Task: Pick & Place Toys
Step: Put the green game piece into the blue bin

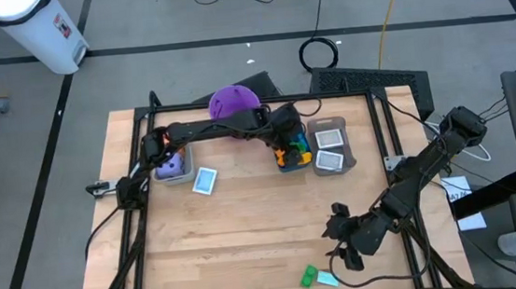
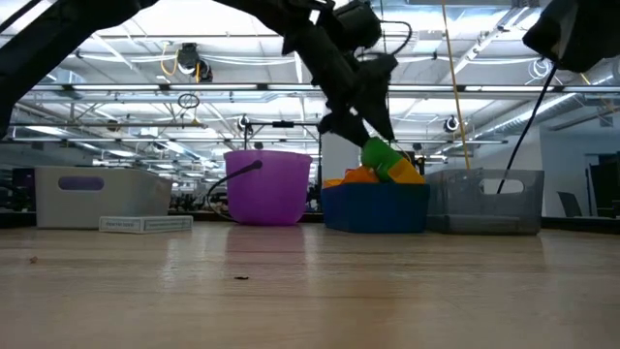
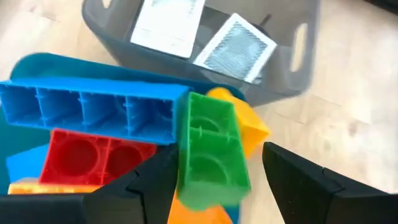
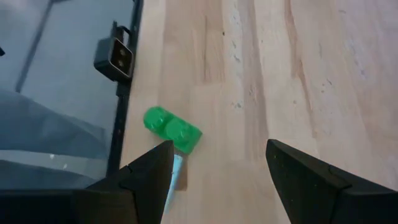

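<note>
Light wooden table [image 1: 247,230] in a black frame is standing on grey floor; the low view is showing an open hall with ceiling trusses and lights behind it.

Far-left part of the table: one pale bin [image 1: 174,167] is holding a purple item, and one picture card [image 1: 205,180] is lying flat just beside it. One purple bucket [image 1: 233,100] is sitting at the far edge.

Left gripper [image 3: 208,186] is reaching over the blue bin [image 1: 289,157] near the far edge, fingers spread apart, one green brick [image 3: 208,152] lying between them; contact cannot be told. The bin is also carrying one long blue brick [image 3: 87,112], one red brick [image 3: 93,155] and one yellow brick [image 3: 249,121].

One grey bin [image 1: 331,147] is touching the blue bin, holding two cards [image 1: 331,138].

Right gripper [image 4: 214,180] is hovering near the near edge, fingers wide and empty, above one green two-stud brick [image 4: 172,129] lying close to that edge.
</note>
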Action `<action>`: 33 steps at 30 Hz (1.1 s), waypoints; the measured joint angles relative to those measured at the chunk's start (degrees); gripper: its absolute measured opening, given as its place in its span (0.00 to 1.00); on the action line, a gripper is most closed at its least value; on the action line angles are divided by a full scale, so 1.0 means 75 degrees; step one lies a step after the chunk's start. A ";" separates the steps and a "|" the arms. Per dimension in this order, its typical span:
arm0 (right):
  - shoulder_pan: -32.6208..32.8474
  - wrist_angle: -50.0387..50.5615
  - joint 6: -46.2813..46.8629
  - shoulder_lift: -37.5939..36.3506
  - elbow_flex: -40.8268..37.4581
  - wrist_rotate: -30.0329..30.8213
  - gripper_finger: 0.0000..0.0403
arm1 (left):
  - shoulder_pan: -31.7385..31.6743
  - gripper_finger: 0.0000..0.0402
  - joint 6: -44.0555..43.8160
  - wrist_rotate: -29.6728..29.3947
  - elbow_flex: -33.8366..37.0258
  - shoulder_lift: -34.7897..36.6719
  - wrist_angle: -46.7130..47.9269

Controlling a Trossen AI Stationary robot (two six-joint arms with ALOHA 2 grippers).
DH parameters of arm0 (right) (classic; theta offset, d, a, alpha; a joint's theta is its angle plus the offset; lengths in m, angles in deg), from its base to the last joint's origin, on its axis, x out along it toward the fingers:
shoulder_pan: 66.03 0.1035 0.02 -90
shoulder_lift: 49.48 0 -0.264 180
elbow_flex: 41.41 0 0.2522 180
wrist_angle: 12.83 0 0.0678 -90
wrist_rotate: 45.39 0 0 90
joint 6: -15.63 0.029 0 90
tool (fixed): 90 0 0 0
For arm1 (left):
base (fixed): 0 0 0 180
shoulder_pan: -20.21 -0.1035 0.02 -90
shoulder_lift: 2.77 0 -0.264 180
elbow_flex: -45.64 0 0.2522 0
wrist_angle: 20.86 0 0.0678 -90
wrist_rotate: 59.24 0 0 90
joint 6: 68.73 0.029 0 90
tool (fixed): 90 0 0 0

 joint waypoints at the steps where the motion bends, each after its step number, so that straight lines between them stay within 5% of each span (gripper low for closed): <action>1: 0.0000 -0.0102 0.0024 0.0000 0.0000 0.0000 0.61 | -0.0003 0.60 -0.0002 0.0078 0.0000 0.0066 0.0071; 16: 0.0060 -0.1033 0.0412 0.0180 0.0000 -0.0990 0.61 | 0.0416 0.60 -0.0651 0.0102 -0.0003 0.2154 0.0024; 23: 0.0448 -0.1117 0.0360 0.1265 0.0227 -0.1001 0.61 | 0.1078 0.60 -0.1060 -0.0429 -0.0006 0.3006 -0.0712; 33: 0.0720 -0.1637 -0.3386 0.2507 0.0790 -0.0987 0.61 | 0.1891 0.60 -0.1620 -0.0842 -0.0006 0.3344 -0.1397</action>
